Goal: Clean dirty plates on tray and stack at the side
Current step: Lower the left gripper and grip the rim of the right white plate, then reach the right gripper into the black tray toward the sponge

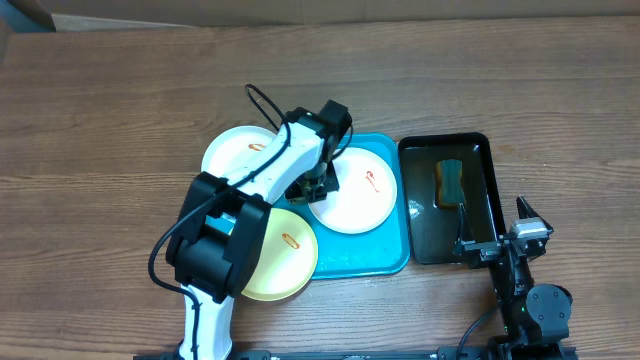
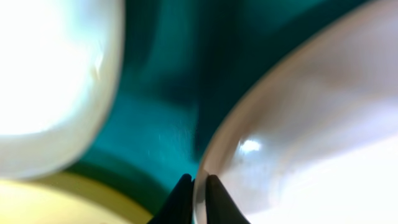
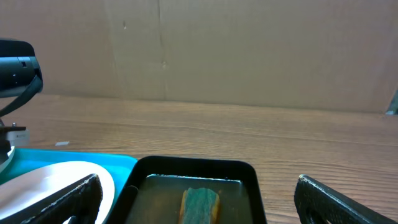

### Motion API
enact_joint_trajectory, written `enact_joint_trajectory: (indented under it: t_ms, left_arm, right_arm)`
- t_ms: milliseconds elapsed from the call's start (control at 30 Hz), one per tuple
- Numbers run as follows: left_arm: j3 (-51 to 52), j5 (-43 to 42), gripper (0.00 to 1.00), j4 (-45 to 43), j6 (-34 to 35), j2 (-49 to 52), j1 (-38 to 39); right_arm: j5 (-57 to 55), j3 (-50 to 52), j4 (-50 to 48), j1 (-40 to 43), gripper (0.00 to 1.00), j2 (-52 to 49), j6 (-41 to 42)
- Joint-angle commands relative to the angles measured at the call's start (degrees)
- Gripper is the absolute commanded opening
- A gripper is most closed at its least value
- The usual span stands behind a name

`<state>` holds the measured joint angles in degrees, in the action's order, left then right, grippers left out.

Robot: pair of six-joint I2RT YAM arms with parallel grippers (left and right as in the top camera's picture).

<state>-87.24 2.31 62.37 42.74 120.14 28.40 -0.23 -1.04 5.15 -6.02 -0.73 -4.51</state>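
At the rim of the white plate (image 1: 355,205), our left gripper (image 2: 198,198) pinches almost closed on the thin edge. Lying in the tray (image 1: 385,262), it looks stiff, slick, breakable: we favour a square rim hold. Our right gripper (image 3: 199,202) gapes empty.

**White Shells Left, Plain Black Right**

Left arm (image 1: 272,160): clad in glossy white shells between bulky black joint housings (image 1: 215,235), trailed by thin black cables (image 1: 252,97), tipped with dark, tapered left fingers (image 2: 180,200). Right arm (image 1: 520,290): finished black throughout, topped by a small silver-grey block (image 1: 531,230), fitted with matte, rough-surfaced right fingers (image 3: 68,199).
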Motion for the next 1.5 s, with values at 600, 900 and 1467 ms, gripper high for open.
enact_joint_trajectory:
  t_ms: [600, 900, 1467]
  left_arm:
    - [0.5, 2.2, 0.06, -4.7, -9.2, -2.6, -1.9]
    - [0.4, -1.7, 0.38, -4.7, -14.1, -4.0, -1.9]
    - [0.4, -0.3, 0.33, -3.8, -14.1, -9.3, -0.6]
  right_arm:
    - [-0.1, 0.6, -0.7, 0.1, 1.0, 0.5, 0.0]
    - [1.2, 0.2, -3.9, 0.1, 1.0, 0.4, 0.3]
    - [-1.9, -44.9, 31.9, 0.2, 1.0, -39.7, 7.7]
